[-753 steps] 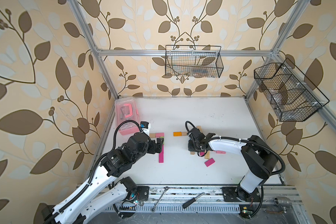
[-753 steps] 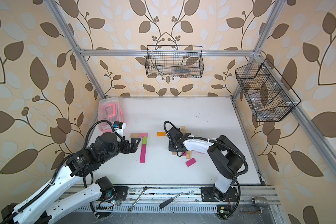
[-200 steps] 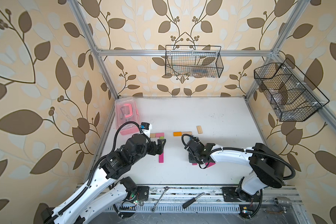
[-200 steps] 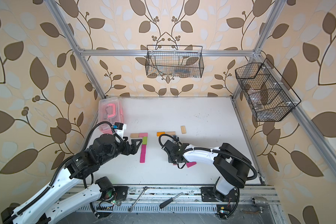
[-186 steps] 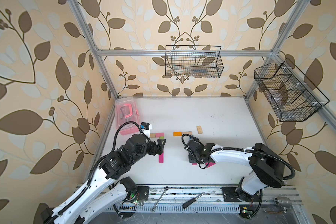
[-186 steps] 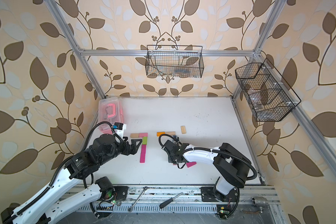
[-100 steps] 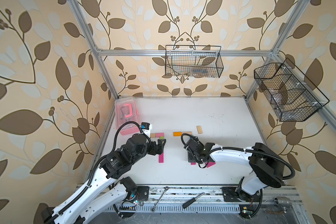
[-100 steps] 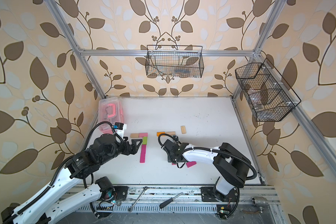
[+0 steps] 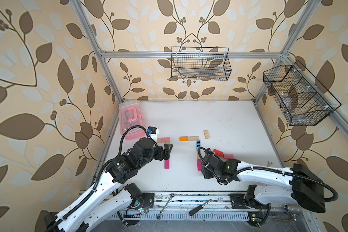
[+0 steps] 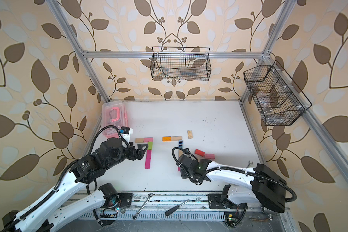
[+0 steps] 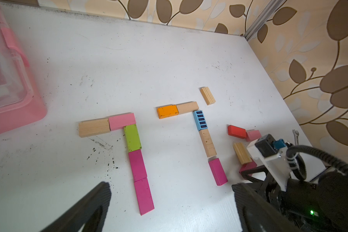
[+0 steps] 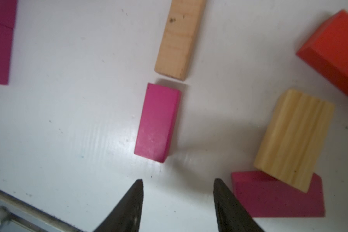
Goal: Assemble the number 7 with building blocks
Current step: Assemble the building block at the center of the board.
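From above, the right gripper's fingertips are hidden under its own wrist, and the right arm (image 9: pixel 259 176) also covers part of the magenta block (image 9: pixel 199 166) at the foot of the right-hand seven. The wrist view shows more. The right gripper (image 12: pixel 178 180) stands parted with nothing between its fingers, just short of that block. The block lies flat on the table (image 12: pixel 68 100), a sliver apart from the plain wood block (image 12: pixel 179 38) above it and slightly skewed.

Just beside one finger, a spare magenta block (image 12: pixel 269 198) is half hidden under a ribbed wood block (image 12: pixel 293 136) leaning on it. Whether the finger touches it I cannot tell. A red block (image 12: pixel 333 50) is cut off by the frame.

The left gripper (image 9: pixel 166 152) hangs spread wide and empty over the left seven's stem, covering part of the lime green block (image 9: pixel 167 142).
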Controlling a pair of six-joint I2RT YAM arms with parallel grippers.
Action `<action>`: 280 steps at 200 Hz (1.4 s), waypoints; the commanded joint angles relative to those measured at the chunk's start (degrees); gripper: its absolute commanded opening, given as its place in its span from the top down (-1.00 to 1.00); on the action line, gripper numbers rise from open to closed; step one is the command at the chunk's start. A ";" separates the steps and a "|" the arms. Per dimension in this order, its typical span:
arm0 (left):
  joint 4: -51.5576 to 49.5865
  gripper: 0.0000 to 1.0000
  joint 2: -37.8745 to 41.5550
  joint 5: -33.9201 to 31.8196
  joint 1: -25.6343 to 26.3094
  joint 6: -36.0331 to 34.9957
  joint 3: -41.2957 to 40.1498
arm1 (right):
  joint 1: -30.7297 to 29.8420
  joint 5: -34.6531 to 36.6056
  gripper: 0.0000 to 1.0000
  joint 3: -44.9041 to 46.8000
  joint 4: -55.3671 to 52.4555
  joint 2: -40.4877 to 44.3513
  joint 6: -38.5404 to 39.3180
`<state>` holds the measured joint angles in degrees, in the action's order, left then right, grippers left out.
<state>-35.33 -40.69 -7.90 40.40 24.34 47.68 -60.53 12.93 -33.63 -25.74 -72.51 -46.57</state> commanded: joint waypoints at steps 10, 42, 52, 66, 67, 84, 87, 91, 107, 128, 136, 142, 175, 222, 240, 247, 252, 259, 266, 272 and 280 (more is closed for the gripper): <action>0.98 -0.98 -0.23 -1.41 -0.50 -0.64 0.48 | -1.03 1.19 0.35 1.70 3.85 -1.78 -1.06; 0.77 -0.98 0.06 -1.87 -0.50 -0.62 0.54 | -2.28 0.18 0.72 2.36 9.22 -4.06 -2.67; 0.80 -0.98 0.02 -1.87 -0.50 -0.59 0.48 | -3.00 0.08 0.72 2.34 10.68 -4.71 -3.48; 0.93 -0.98 -0.14 -1.69 -0.50 -0.69 0.55 | -3.37 -0.44 0.72 2.43 12.15 -5.95 -5.11; 0.95 -0.98 -0.16 -1.64 -0.50 -0.65 0.56 | -3.37 -0.53 0.72 2.47 12.31 -6.09 -5.20; 1.00 -0.98 -0.12 -1.48 -0.49 -0.71 0.52 | -3.81 -1.02 0.72 2.46 14.27 -7.61 -6.55; 1.04 -0.98 -0.10 -1.46 -0.49 -0.65 0.44 | -3.87 -1.06 0.72 2.50 14.56 -7.84 -6.77; 1.00 -0.98 -0.02 -1.44 -0.49 -0.69 0.48 | -3.89 -1.15 0.72 2.46 14.84 -8.22 -7.02; 1.07 -0.98 0.21 -1.33 -0.50 -0.66 0.40 | -3.97 -0.96 0.74 2.37 15.27 -9.14 -7.94; 1.10 -0.98 0.77 -1.28 -0.50 -0.60 0.13 | -4.09 -0.20 0.75 2.44 15.44 -9.62 -8.78; 1.21 -0.98 0.94 -1.28 -0.50 -0.43 0.05 | -4.01 0.03 0.75 2.38 15.21 -9.82 -8.82; 1.10 -0.98 1.04 -1.32 -0.50 -0.46 0.04 | -3.98 0.24 0.75 2.31 14.96 -9.89 -8.73; 1.01 -0.98 1.64 -1.33 -0.50 -0.27 -0.14 | -3.67 0.77 0.76 1.51 13.79 -10.28 -8.14; 1.22 -0.98 1.27 -1.14 -0.50 -0.40 0.00 | -4.92 0.34 0.75 2.62 13.13 -7.82 -8.54; 1.38 -0.98 1.44 -1.12 -0.50 -0.41 -0.17 | -5.12 0.24 0.74 3.50 12.88 -6.91 -9.02; 1.41 -0.98 1.51 -1.13 -0.50 -0.43 -0.25 | -5.12 0.01 0.74 3.61 12.98 -7.07 -8.95; 1.34 -0.98 1.57 -1.12 -0.50 -0.40 -0.20 | -5.15 0.01 0.74 3.48 12.99 -7.19 -8.98; 1.40 -0.98 1.58 -1.22 -0.50 -0.42 -0.13 | -5.12 0.08 0.74 3.51 13.07 -7.51 -8.90; 1.38 -0.98 1.58 -1.15 -0.50 -0.35 -0.12 | -5.04 0.16 0.74 3.40 13.08 -7.75 -8.98; 1.31 -0.98 1.58 -0.98 -0.50 -0.40 -0.14 | -5.03 0.21 0.74 3.50 13.17 -7.96 -8.96; 1.39 -0.98 1.62 -0.99 -0.50 -0.36 -0.14 | -5.03 0.39 0.75 3.57 13.09 -8.17 -9.15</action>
<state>-35.33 -39.48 -8.12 40.40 24.34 47.68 -65.25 13.06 -31.40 -10.04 -79.94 -54.26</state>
